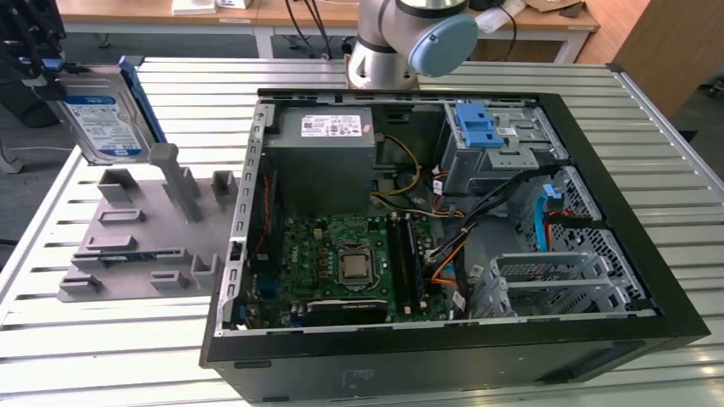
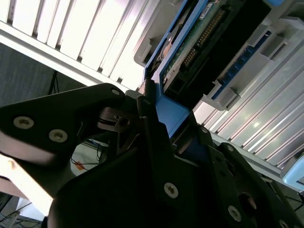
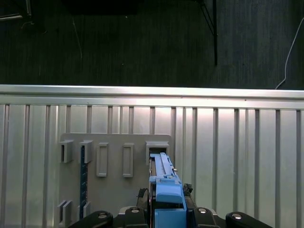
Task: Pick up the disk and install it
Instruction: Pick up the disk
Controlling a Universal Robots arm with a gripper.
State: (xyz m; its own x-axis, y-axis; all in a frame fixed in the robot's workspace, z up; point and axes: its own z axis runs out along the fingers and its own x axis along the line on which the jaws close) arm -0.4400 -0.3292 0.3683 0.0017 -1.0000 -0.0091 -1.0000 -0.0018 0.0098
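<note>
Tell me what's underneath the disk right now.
The disk, clamped in the gripper, hangs over the grey slotted holder on the slatted table. The disk's own edge covers the spot directly beneath.

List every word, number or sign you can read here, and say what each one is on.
No text can be quoted.
On the disk, a white-and-blue label: print too small to read.
On the power-supply box, a white sticker: print too small to read.
</note>
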